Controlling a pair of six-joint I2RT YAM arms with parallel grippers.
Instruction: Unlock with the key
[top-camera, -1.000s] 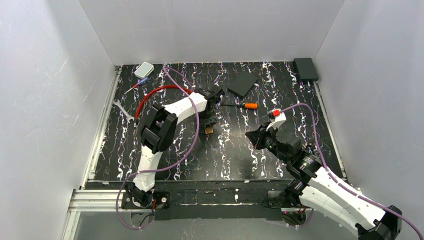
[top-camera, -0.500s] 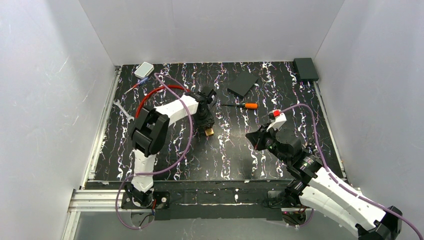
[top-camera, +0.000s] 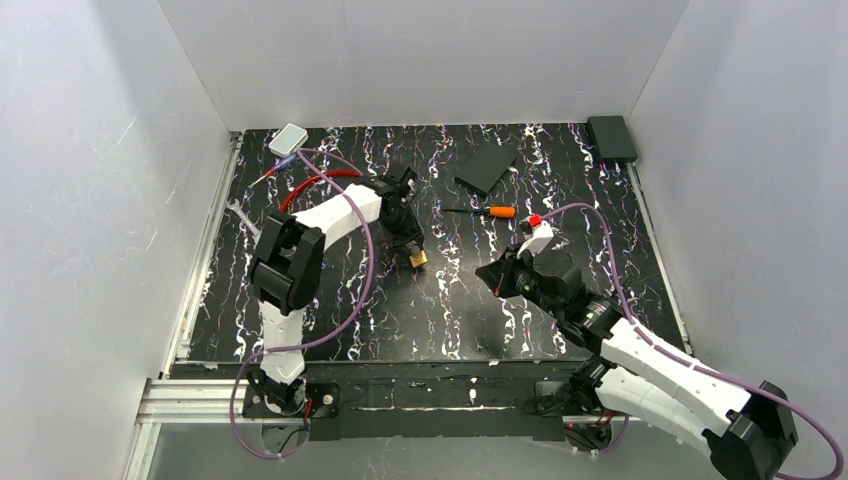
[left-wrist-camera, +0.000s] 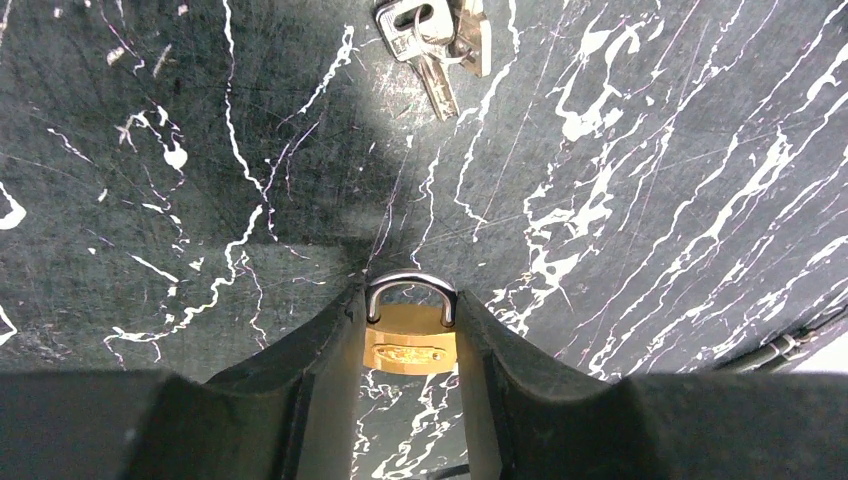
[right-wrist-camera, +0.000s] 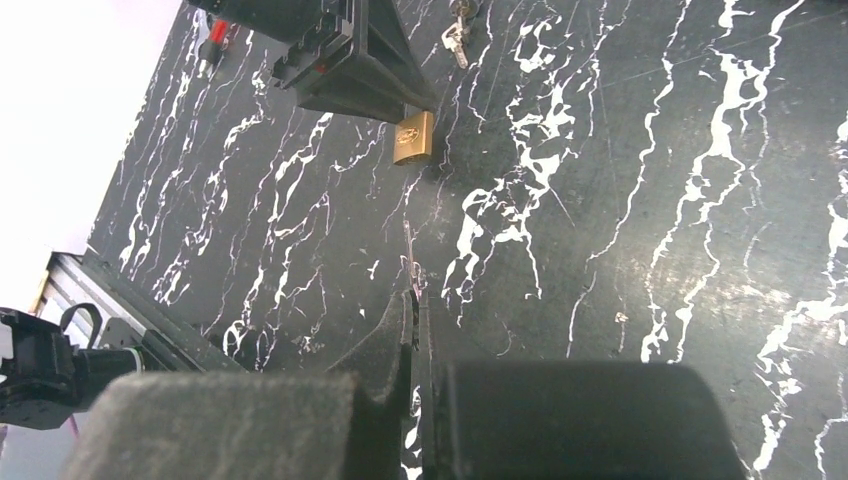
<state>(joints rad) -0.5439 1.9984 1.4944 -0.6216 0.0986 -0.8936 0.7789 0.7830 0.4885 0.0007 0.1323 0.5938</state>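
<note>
- Seen from above, a black table veined with white sits inside pale grey walls, with two white robot arms reaching in from its near edge.
- The left gripper is at a narrow setting, its two dark fingers pressed against either side of a small brass padlock.
- The padlock's silver shackle is shut and points toward the left wrist camera. Whether the padlock rests on the table or hangs just above it cannot be told.
- The key, small and silvery in a little bunch, lies flat on the table at 12 o'clock from the padlock in the left wrist view. It is near the padlock but apart from it, and no finger touches it.
- In the right wrist view the key sits at 1 o'clock from the padlock, at the top edge.
- The right gripper has its fingers pressed together with nothing visible between them. From above it is well above the table, at 3 o'clock from the padlock and apart from it.
- An orange-handled screwdriver lies at 2 o'clock from the padlock.
- A flat black slab lies beyond the screwdriver.
- A red cable curves behind the left arm, at 10 o'clock from the padlock.
</note>
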